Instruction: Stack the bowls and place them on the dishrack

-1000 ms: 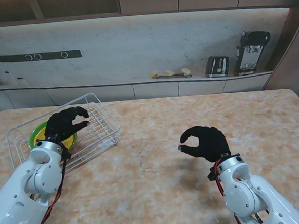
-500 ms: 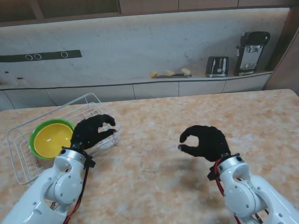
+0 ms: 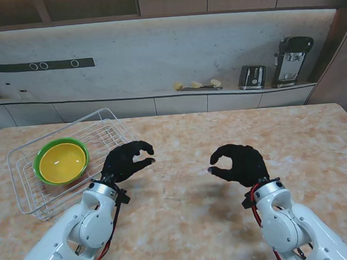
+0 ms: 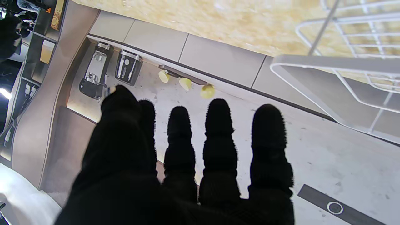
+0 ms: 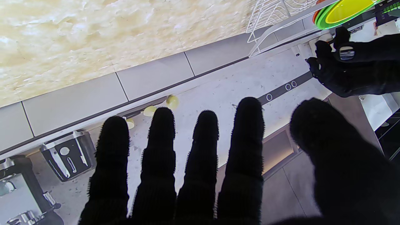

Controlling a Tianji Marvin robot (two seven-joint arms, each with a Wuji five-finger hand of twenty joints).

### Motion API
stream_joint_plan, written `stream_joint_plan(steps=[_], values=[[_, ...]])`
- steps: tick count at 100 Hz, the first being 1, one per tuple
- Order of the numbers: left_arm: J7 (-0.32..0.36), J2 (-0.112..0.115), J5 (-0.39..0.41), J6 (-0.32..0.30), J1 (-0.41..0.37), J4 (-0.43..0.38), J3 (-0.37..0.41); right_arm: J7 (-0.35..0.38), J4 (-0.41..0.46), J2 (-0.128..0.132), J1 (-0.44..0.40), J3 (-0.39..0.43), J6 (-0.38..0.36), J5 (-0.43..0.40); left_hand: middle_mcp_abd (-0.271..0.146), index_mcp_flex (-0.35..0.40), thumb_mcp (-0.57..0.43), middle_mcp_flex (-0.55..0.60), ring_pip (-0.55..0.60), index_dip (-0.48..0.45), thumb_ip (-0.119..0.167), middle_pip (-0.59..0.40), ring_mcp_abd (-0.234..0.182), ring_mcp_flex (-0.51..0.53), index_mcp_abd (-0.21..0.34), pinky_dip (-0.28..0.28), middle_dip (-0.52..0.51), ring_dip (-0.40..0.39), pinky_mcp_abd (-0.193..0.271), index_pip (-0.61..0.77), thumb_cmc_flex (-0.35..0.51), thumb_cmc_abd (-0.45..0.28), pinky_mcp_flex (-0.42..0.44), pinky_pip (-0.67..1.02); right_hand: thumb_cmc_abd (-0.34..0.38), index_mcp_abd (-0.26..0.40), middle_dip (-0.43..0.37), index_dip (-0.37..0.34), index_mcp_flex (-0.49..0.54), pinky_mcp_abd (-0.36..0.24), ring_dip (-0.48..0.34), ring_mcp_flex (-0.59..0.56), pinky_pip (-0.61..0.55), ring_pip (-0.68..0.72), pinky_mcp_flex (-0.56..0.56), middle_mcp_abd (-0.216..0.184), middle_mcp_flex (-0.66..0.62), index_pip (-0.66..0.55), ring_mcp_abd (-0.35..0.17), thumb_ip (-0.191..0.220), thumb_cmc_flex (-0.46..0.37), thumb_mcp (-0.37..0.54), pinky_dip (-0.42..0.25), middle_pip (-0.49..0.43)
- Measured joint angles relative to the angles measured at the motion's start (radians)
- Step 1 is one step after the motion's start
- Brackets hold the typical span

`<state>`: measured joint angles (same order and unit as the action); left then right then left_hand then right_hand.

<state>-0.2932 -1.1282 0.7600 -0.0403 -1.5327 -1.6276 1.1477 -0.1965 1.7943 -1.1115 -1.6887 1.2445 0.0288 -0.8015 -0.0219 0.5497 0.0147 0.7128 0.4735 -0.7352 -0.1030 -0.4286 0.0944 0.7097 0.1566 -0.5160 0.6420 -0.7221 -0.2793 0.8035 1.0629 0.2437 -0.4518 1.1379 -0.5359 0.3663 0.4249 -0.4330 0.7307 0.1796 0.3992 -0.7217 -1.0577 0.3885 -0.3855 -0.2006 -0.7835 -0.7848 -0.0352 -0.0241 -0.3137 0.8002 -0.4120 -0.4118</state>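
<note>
A yellow bowl nested in a green bowl point(image 3: 62, 162) sits inside the white wire dishrack point(image 3: 111, 124) at the table's left. The stacked bowls point(image 5: 343, 9) also show edge-on in the right wrist view. My left hand point(image 3: 127, 161) hovers over the table just right of the rack, fingers curled apart, holding nothing. My right hand point(image 3: 237, 164) hangs over the table's middle right, fingers loosely curved, also holding nothing. In the left wrist view my left fingers point(image 4: 218, 147) spread apart with the rack's rim point(image 4: 337, 61) beside them.
The marble-patterned table point(image 3: 221, 133) stretches between and beyond both hands. Behind it runs a counter with a toaster point(image 3: 252, 77), a coffee machine point(image 3: 293, 59) and some small yellowish items point(image 3: 196, 84).
My left hand has drawn away from the bowls in the rack, moving right and nearer to me, leaving the stacked bowls behind. The right hand has stayed put.
</note>
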Motion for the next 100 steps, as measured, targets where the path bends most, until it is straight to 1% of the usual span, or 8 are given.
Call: stream_joint_plan(steps=[16, 27, 38, 47, 63, 70, 100], values=[[-0.017, -0.006, -0.001, -0.003, -0.006, 0.005, -0.021, -0.001, 0.001, 0.0, -0.003, 0.003, -0.002, -0.001, 0.0, 0.008, 0.001, 0.0, -0.006, 0.0, 0.0, 0.001, 0.001, 0.0, 0.0, 0.0, 0.0, 0.0, -0.001, -0.003, 0.0, 0.0, 0.0, 0.0, 0.0, 0.001, 0.0, 0.001, 0.0, 0.0, 0.0, 0.0, 0.0, 0.0, 0.0, 0.0, 0.0, -0.002, 0.0, 0.0, -0.001, 0.0, 0.0, 0.0], [-0.008, -0.007, -0.002, -0.005, -0.011, 0.005, -0.026, -0.001, 0.001, 0.0, -0.003, 0.003, -0.005, -0.003, 0.0, 0.009, 0.001, 0.0, -0.007, -0.01, 0.0, 0.001, 0.002, 0.0, 0.0, 0.0, -0.001, 0.0, -0.001, -0.003, 0.0, 0.0, 0.002, 0.0, 0.0, 0.001, 0.0, 0.001, 0.0, 0.0, 0.0, 0.0, 0.0, 0.0, -0.001, 0.0, 0.0, -0.003, 0.0, 0.0, -0.001, 0.0, -0.001, 0.0], [-0.007, -0.007, -0.031, -0.003, -0.01, 0.005, -0.042, -0.002, 0.001, 0.0, -0.004, 0.004, -0.009, -0.005, 0.0, 0.009, 0.001, 0.0, -0.007, -0.01, 0.0, 0.001, 0.003, 0.0, 0.0, 0.0, -0.001, 0.0, -0.002, -0.003, 0.0, 0.0, 0.003, 0.0, 0.0, 0.002, 0.0, 0.001, 0.0, 0.0, 0.0, 0.0, 0.0, 0.0, -0.003, 0.0, 0.0, -0.003, 0.0, 0.0, -0.001, 0.0, -0.002, 0.0], [-0.007, -0.01, -0.037, 0.002, -0.009, 0.005, -0.05, -0.004, 0.001, 0.0, -0.004, 0.004, -0.012, -0.005, 0.0, 0.009, 0.001, 0.0, -0.007, -0.01, 0.0, 0.001, 0.003, 0.0, 0.0, 0.0, -0.001, 0.001, -0.004, -0.003, 0.0, 0.0, 0.009, 0.0, 0.0, 0.009, 0.0, 0.002, 0.0, 0.0, 0.0, 0.0, -0.001, 0.0, -0.004, 0.0, 0.0, -0.004, 0.0, 0.0, -0.001, 0.0, -0.002, 0.0], [0.001, -0.014, -0.041, 0.007, -0.008, 0.006, -0.053, 0.0, -0.002, 0.001, -0.001, 0.003, -0.014, -0.004, 0.0, 0.009, 0.001, 0.0, -0.016, -0.01, 0.0, 0.001, 0.003, 0.0, 0.0, 0.0, -0.001, 0.01, -0.011, -0.003, 0.0, 0.0, 0.016, 0.0, 0.0, 0.01, 0.0, 0.003, 0.0, 0.0, 0.0, 0.0, -0.001, 0.0, -0.004, 0.0, 0.0, -0.005, 0.0, 0.0, -0.001, 0.0, -0.002, 0.0], [0.004, -0.014, -0.044, 0.01, -0.008, 0.006, -0.054, 0.001, -0.003, 0.001, 0.001, 0.0, -0.013, -0.004, 0.0, 0.009, 0.001, 0.0, -0.017, -0.01, 0.0, 0.001, 0.012, 0.0, -0.001, 0.0, -0.001, 0.011, -0.012, -0.009, 0.0, 0.0, 0.02, 0.0, 0.0, 0.011, 0.0, 0.004, 0.0, 0.0, 0.0, 0.0, -0.001, 0.0, -0.004, 0.0, 0.0, -0.005, 0.0, 0.0, -0.003, 0.0, -0.002, 0.0], [0.009, -0.015, -0.051, 0.018, -0.007, 0.006, -0.056, 0.005, -0.014, 0.001, 0.017, -0.016, -0.009, -0.004, 0.001, 0.009, 0.001, 0.0, -0.017, -0.01, 0.0, 0.001, 0.014, 0.0, -0.002, 0.0, -0.011, 0.013, -0.014, -0.013, -0.001, 0.0, 0.029, 0.0, 0.0, 0.011, 0.0, 0.012, 0.0, -0.001, 0.0, 0.0, -0.002, 0.001, -0.004, 0.0, 0.0, -0.014, 0.0, 0.0, -0.012, -0.001, -0.003, 0.0]])
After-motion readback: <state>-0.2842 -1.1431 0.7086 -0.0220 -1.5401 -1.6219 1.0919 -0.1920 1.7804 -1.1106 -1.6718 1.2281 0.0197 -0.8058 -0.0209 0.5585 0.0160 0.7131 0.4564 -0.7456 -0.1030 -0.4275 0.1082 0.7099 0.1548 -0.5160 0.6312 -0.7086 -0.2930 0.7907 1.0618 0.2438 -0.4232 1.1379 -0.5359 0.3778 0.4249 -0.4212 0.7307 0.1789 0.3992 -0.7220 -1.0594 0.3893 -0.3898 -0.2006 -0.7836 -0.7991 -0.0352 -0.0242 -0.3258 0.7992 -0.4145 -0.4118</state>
